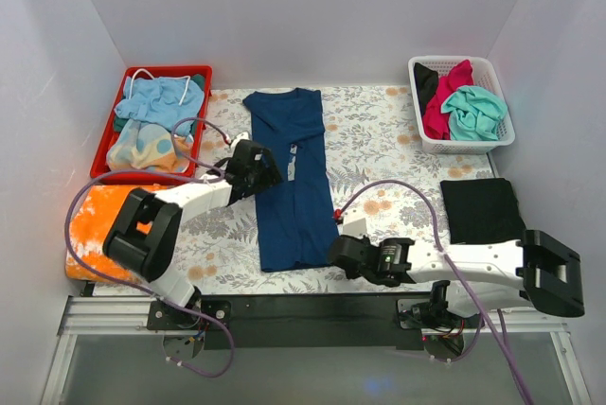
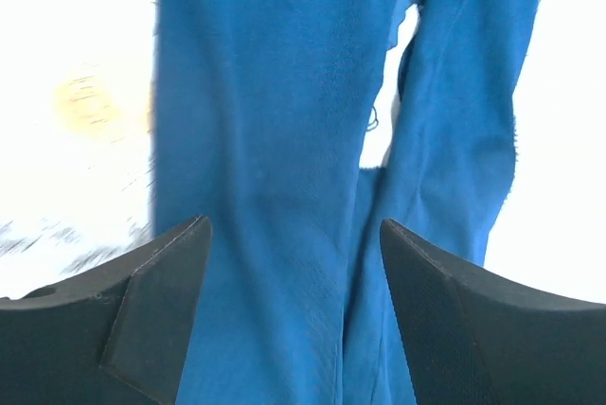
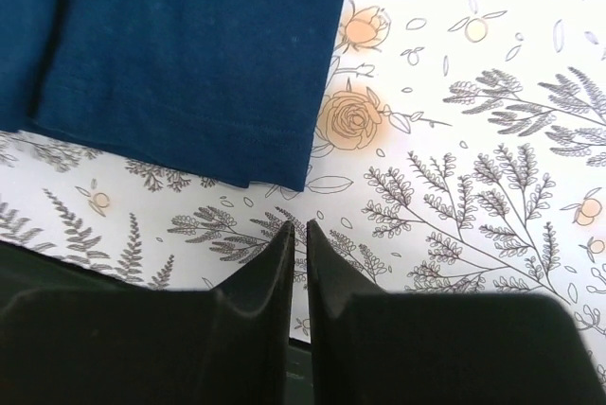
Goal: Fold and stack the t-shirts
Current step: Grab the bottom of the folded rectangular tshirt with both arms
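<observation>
The navy t-shirt (image 1: 295,206) is laid on the flowered table (image 1: 379,140). The left gripper (image 2: 294,235) is held spread over it; the right gripper (image 3: 300,227) is pressed together, empty, near its hem.

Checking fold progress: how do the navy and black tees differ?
The navy tee is a long narrow strip at centre, sides folded in; the black tee is a compact rectangle far right. The navy tee is much longer than the black tee. Both are dark and lie flat.
</observation>
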You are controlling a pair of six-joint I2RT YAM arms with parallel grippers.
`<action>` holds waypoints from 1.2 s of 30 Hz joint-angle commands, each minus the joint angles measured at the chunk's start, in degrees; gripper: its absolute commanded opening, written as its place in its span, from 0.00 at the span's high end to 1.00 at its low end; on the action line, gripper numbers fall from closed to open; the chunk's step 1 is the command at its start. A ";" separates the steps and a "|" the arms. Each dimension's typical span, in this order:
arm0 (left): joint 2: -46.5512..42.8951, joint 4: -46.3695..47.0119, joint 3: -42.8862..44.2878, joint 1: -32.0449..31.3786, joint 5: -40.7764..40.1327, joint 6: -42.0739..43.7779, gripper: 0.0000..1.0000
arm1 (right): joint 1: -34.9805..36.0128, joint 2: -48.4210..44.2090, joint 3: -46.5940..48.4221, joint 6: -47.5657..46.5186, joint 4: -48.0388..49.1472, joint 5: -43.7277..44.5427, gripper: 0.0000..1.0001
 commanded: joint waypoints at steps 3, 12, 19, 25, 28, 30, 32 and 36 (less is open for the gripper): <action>-15.43 -5.55 -6.92 -1.08 -7.16 -2.71 0.29 | 0.39 -5.88 -1.91 3.34 -1.73 5.84 0.81; -33.98 -11.17 -23.80 -5.73 -3.12 -11.59 0.29 | -1.00 -6.06 -4.01 -1.13 6.86 4.45 0.55; -44.10 -21.45 -28.37 -11.80 -4.00 -19.77 0.40 | -7.33 -6.50 -7.01 -6.84 16.88 -3.38 0.53; -41.65 -22.94 -29.17 -18.82 -5.31 -26.18 0.53 | -9.45 -2.37 -5.43 -10.45 20.49 -7.33 0.53; -39.89 -26.88 -28.38 -23.83 -8.90 -31.63 0.53 | -9.45 -1.23 -5.25 -10.81 21.82 -8.74 0.53; -39.18 -28.74 -28.29 -27.09 -10.85 -35.05 0.53 | -9.54 -0.27 -5.69 -10.55 22.08 -9.44 0.53; -39.09 -30.25 -28.29 -28.23 -12.17 -35.95 0.54 | -9.54 0.35 -6.65 -10.11 22.96 -10.32 0.53; -38.74 -29.46 -28.73 -28.41 -12.26 -36.39 0.55 | -9.54 1.85 -8.94 -9.05 26.04 -13.66 0.54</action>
